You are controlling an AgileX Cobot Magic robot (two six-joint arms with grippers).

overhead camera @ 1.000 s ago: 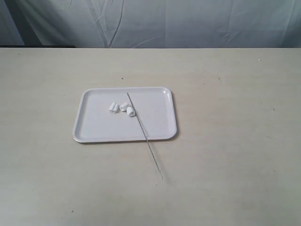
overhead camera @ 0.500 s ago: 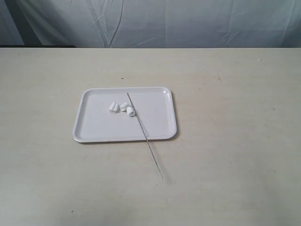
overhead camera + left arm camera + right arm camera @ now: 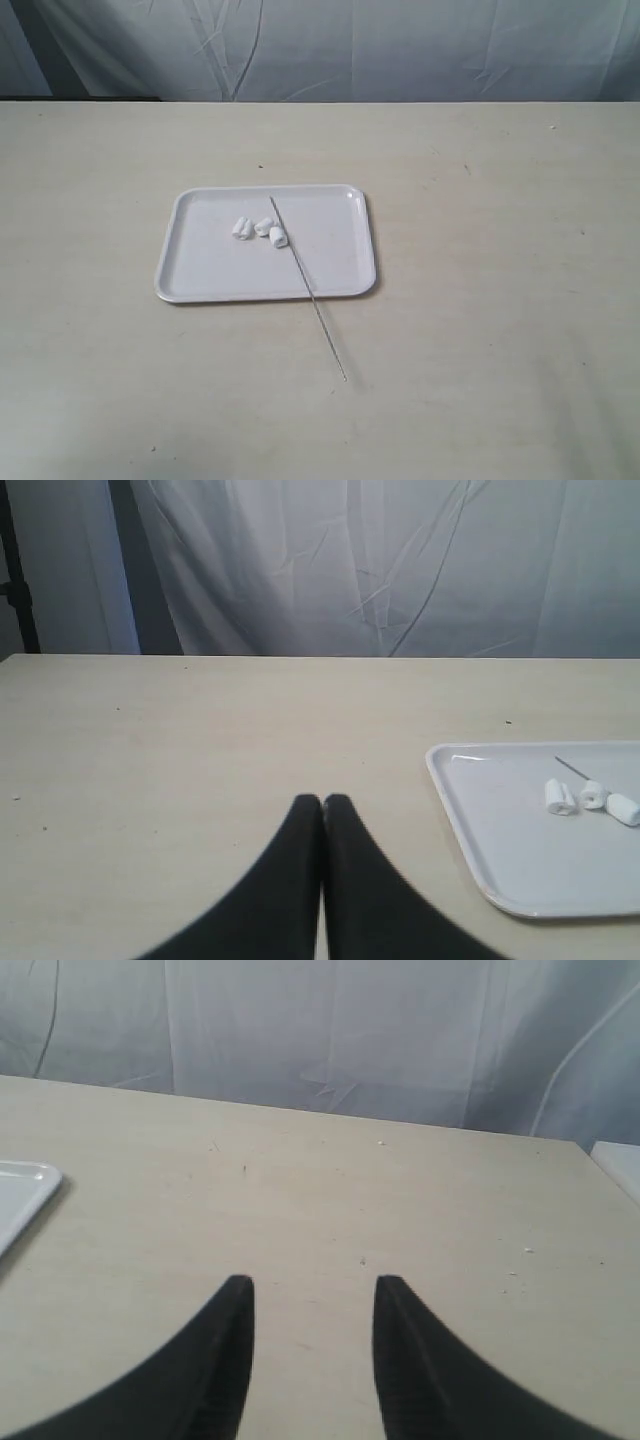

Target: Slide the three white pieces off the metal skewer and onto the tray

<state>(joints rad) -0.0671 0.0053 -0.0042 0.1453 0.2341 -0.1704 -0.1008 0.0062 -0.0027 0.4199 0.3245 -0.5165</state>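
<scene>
While the left claw (image 3: 322, 803) hovers closed and empty, the right claw (image 3: 312, 1286) hangs parted, empty

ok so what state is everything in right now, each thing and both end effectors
glossy white rectangular tray: flat on the beige table
three small white stubby pieces: lying on the tray, two loose, third against the skewer, threaded or not unclear
thin grey metal skewer: lying flat, unheld, one end on tray, other on table
left end effector: shut, empty
right end effector: open, empty
</scene>
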